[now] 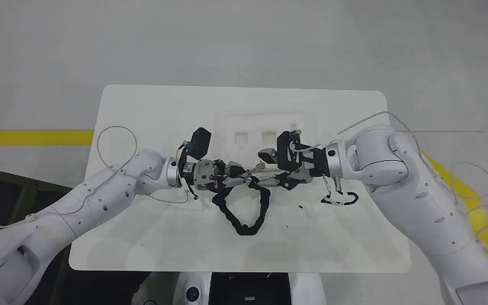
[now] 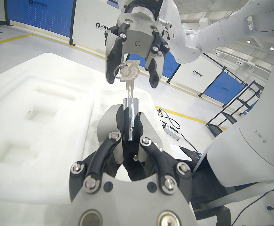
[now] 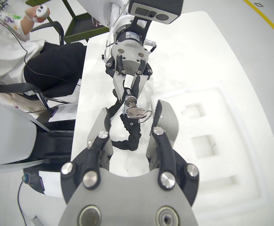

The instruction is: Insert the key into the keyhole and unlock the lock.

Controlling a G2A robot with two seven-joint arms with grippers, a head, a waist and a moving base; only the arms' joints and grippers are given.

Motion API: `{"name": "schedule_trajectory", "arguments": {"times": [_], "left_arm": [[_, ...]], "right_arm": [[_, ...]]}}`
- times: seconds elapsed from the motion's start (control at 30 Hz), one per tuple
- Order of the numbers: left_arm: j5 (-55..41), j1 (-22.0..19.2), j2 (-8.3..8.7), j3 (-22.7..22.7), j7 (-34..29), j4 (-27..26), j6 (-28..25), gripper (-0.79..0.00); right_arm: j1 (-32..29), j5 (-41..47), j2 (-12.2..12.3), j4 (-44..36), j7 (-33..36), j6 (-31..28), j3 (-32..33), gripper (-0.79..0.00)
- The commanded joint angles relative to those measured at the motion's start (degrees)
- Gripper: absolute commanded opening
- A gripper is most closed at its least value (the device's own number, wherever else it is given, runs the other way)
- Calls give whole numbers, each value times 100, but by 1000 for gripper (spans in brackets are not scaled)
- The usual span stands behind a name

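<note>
Left gripper (image 3: 127, 95) clamps the chrome cylinder of the black cable lock (image 2: 131, 111). The silver key (image 2: 129, 72) sits in its keyhole, between the spread jaws of the right gripper (image 3: 132, 108). Likely next: pinch the key head and turn.

Left wrist view, room backdrop:
- blue panel (image 2: 42, 12), far back: logo plus one-word brand mark, white on blue, legible.
- white panel (image 2: 93, 36) beside it: same logo and mark, dark on white, legible.
- second white panel (image 2: 198, 79): same mark, smaller.
- second blue panel (image 2: 224, 91) next to it: same mark, smaller again, barely legible.

Right wrist view:
- white label (image 3: 131, 35) on black wrist housing behind left gripper (image 3: 128, 96): several lines of print, too small to read.
</note>
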Motion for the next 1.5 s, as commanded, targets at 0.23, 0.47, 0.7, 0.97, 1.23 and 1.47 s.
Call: {"name": "schedule_trajectory", "arguments": {"times": [0.23, 0.47, 0.7, 0.97, 1.23, 1.47], "left_arm": [[18, 10, 4, 0, 5, -9, 0, -785], [8, 23, -2, 0, 5, -5, 0, -785], [9, 33, -6, 0, 33, -3, 0, -785], [32, 49, -6, 0, 81, 1, 0, -785], [100, 50, -6, 0, 163, 4, 0, -785], [186, 43, -4, 0, 241, 22, 0, -785]], "right_arm": [[-237, -1454, 6, -298, -1101, -349, 253, -446], [-334, -2012, 1, -371, -1546, -444, 262, -493], [-305, -2229, -15, -347, -1712, -445, 175, -739], [-237, -2255, -25, -287, -1768, -483, 92, -785], [-135, -1487, -37, -63, -1472, -339, -106, -785], [54, -430, -42, 56, -768, 188, -317, -785]]}}
